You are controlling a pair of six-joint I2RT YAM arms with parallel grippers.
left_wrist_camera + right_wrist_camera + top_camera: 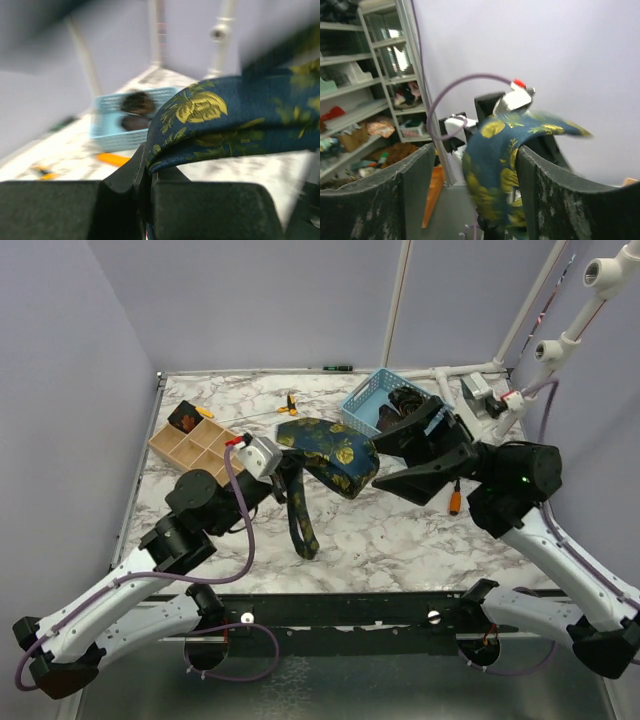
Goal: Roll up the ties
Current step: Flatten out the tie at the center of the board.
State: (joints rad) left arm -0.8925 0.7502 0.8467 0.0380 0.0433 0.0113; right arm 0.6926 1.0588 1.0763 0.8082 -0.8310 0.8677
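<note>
Tie (330, 452) hangs over the table (420, 540), its wide part stretched left-right between both grippers, its tail dropping toward the near edge. Left gripper (148, 182) pinches a fold tight. Right gripper (475, 175) stands spread, with fabric loose between its fingers.

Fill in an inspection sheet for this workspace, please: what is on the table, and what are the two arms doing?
Surface: marble-patterned table.
Job's things: navy flowered tie lifted between the two arms, its tail hanging down to the table; dark rolls in the blue basket, too small to identify.
Clutter: wooden tray at the left; orange-handled tool near the far edge.
Grippers: left gripper shut on the tie; right gripper open, the tie passing between its fingers.
Cables: purple cable looped beside the left arm.
Surroundings: lilac walls, white pipe frame.
</note>
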